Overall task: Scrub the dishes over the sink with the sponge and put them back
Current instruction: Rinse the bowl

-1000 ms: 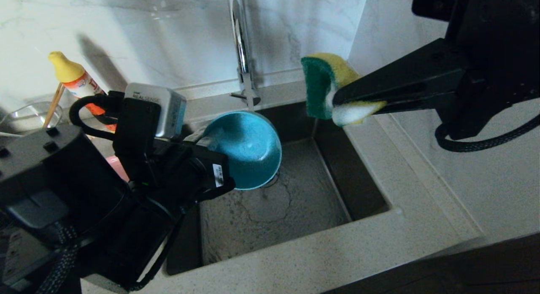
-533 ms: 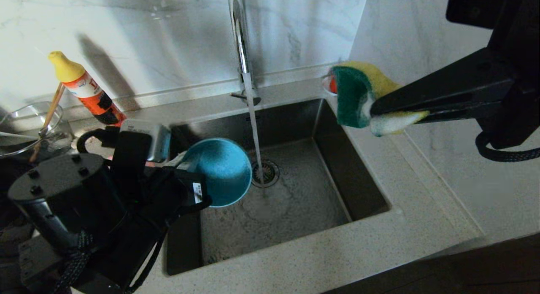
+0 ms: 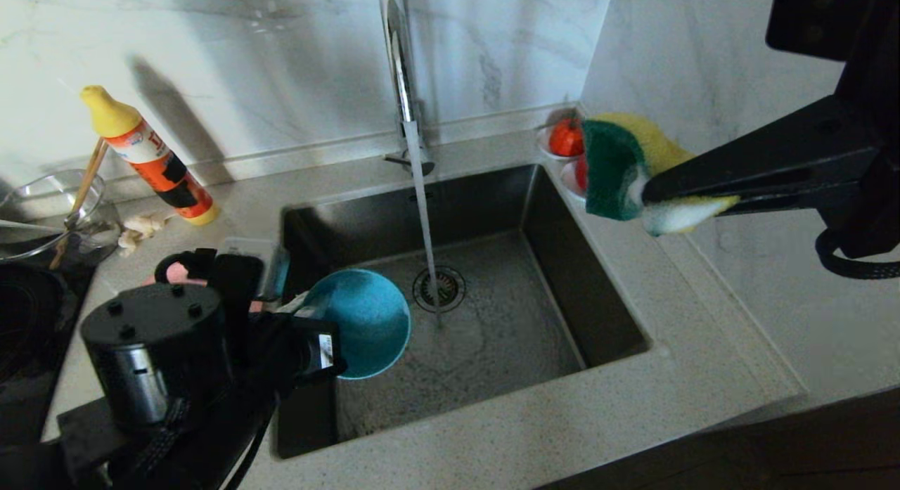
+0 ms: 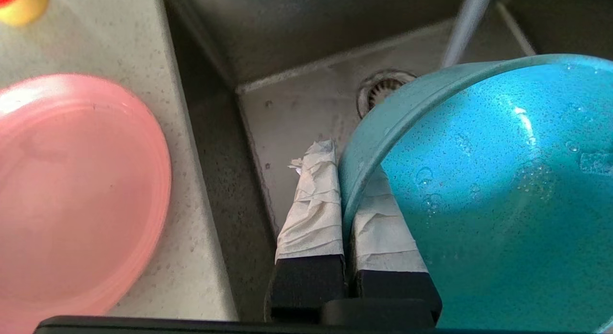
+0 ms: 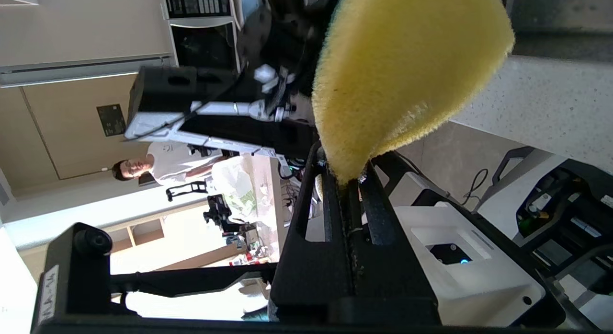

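My left gripper [image 3: 313, 320] is shut on the rim of the teal-blue bowl [image 3: 365, 321], holding it tilted over the sink's [image 3: 506, 349] left side, clear of the running water. In the left wrist view the taped fingers [image 4: 311, 200] pinch the bowl's wall [image 4: 479, 204], and the pink plate [image 4: 72, 195] lies on the counter beside the sink. My right gripper [image 3: 650, 195] is shut on the yellow and green sponge [image 3: 619, 170], raised above the counter at the sink's right edge; the sponge [image 5: 402, 70] bulges out of the closed jaws. The chopsticks [image 3: 84, 184] stand in a glass bowl at the far left.
Water runs from the chrome tap [image 3: 401, 68] onto the drain strainer [image 3: 439, 288]. An orange bottle with a yellow cap [image 3: 151, 156] and the glass bowl [image 3: 42, 209] stand at the back left. White saucers with red fruit [image 3: 566, 140] sit at the sink's back right corner.
My left gripper has drawn the bowl out from under the water stream, leftward and nearer the sink's front left. My right gripper has carried the sponge to the right, off the sink.
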Controlling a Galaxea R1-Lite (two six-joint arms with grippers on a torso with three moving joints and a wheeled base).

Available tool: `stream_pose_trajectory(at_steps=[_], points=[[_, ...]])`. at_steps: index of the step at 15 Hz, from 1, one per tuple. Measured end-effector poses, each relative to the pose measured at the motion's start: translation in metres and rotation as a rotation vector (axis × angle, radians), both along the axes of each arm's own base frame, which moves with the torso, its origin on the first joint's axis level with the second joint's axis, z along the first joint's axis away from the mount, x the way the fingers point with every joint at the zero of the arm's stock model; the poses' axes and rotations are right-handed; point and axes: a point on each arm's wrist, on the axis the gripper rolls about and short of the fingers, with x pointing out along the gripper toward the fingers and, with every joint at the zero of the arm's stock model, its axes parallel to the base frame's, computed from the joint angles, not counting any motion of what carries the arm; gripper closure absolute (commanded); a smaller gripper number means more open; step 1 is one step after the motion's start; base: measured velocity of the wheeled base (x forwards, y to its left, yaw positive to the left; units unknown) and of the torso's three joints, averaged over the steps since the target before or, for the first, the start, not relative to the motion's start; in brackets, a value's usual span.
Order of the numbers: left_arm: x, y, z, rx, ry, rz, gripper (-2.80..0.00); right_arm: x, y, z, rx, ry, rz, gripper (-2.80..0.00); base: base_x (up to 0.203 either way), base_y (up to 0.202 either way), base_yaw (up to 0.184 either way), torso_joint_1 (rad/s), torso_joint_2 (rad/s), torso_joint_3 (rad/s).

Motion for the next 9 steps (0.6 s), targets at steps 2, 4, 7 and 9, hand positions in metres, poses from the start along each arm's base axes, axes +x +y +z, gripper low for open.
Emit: stream_pose_trajectory(at_steps=[2, 4, 7, 9], points=[[0.015, -0.005, 0.003, -0.046, 0.022, 0.027, 0.0, 0.0, 0.0, -0.002, -0.004, 0.005, 0.0, 0.0, 0.0, 0.0, 0.0, 0.0, 0.0, 0.0], [0.028, -0.009, 0.006, -0.072, 0.058, 0.05, 0.0, -0.001, 0.0, -0.003, -0.01, 0.008, 0.0, 0.0, 0.0, 0.0, 0.0, 0.0, 0.0, 0.0], [0.044, -0.016, 0.012, -0.115, 0.081, 0.074, 0.0, 0.0, 0.0, -0.008, -0.024, 0.003, 0.006, 0.0, 0.0, 0.0, 0.0, 0.0, 0.0, 0.0], [0.055, -0.02, 0.015, -0.139, 0.077, 0.09, 0.0, -0.002, -0.001, -0.008, -0.026, -0.004, 0.01, 0.0, 0.0, 0.0, 0.0, 0.0, 0.0, 0.0]])
